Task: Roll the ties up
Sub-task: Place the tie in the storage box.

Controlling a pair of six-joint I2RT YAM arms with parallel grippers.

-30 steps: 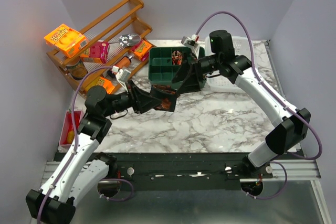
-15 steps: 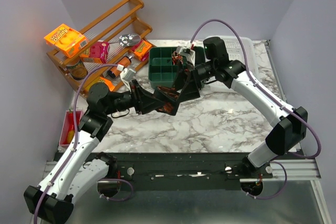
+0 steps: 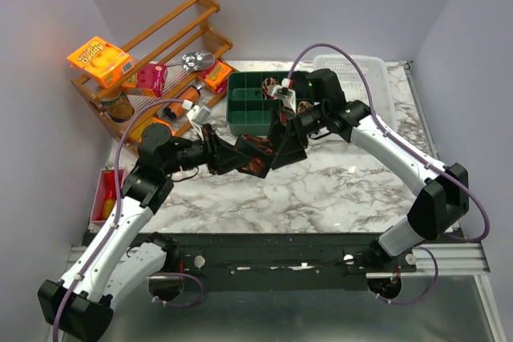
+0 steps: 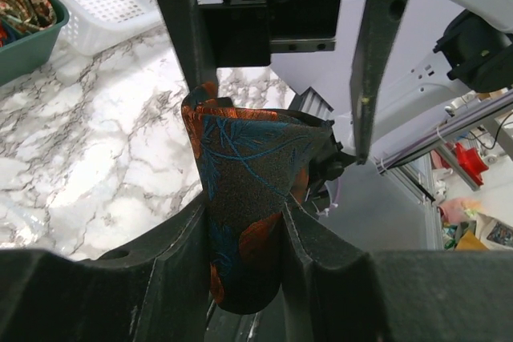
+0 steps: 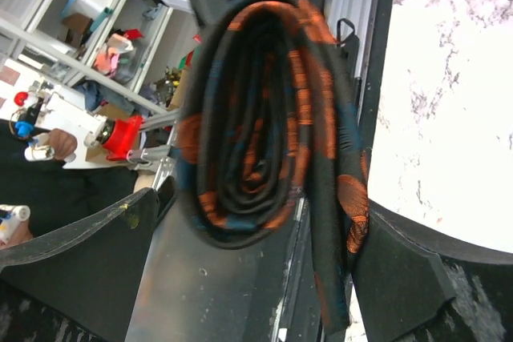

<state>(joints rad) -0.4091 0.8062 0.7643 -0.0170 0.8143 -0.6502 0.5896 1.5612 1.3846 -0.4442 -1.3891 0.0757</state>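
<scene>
Rolling looks basically done to us: the tie (image 4: 240, 174) is a tight coil, up over mid-counter toward the far edge. Left gripper (image 4: 244, 258) pinches it; right gripper (image 5: 260, 230) straddles it, spread wide. Next, we'd guess, the right gripper closes on the tie.

A rolled tie (image 5: 264, 118) is dark brown-black with orange-red blotches and thin teal-blue lines. The tabletop (image 3: 321, 186) is white marble with grey veins. At the far side are a dark green tray (image 3: 238, 120) and a white mesh basket (image 3: 377, 70). On the far left, an orange-brown wooden rack (image 3: 172, 26) carries a bright orange packet (image 3: 99, 60) and a pink box (image 3: 150, 78). The arms (image 3: 401, 150) are white and black, with purple cables (image 3: 321, 45).
</scene>
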